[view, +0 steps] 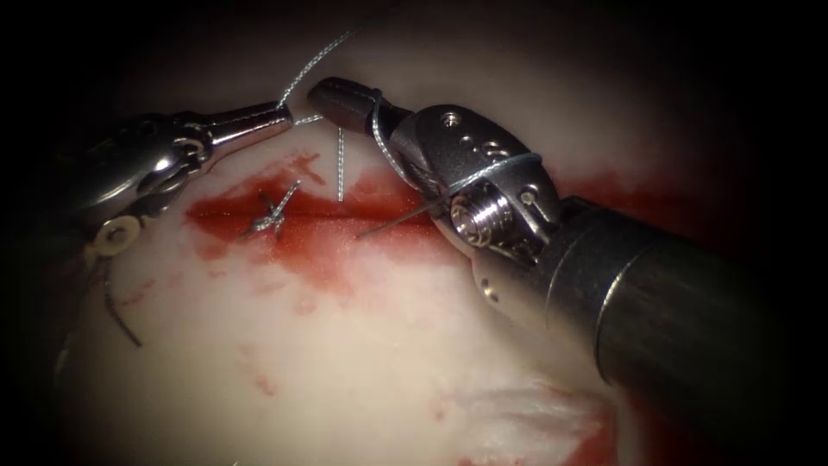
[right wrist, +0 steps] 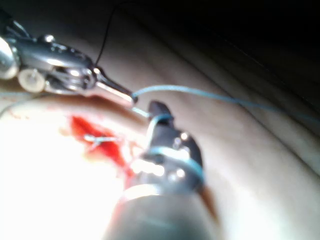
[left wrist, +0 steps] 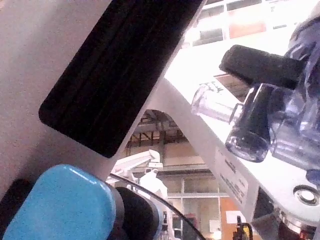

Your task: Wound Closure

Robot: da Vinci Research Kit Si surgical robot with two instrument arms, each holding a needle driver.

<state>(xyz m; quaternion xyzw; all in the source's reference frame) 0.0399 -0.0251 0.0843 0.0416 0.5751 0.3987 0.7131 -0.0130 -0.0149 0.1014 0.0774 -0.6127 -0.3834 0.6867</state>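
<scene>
Gripping thread [view: 304,73] — left hand [view: 285,116], right hand [view: 317,92] wrapped.

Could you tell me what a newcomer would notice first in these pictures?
Probably the right tool, its wrist wrapped in loops of blue thread, meeting the left tool, whose shut jaws pinch that thread above the cut. Next, the red fluid around the cut, with a finished knot at its left end.

Seen past the machinery in the left wrist view: a bright hall with tall glazed windows [left wrist: 200,187], an orange wall panel [left wrist: 247,20] far off, roof beams [left wrist: 150,127] overhead. Elsewhere, plain darkness around a strongly lit centre.
</scene>
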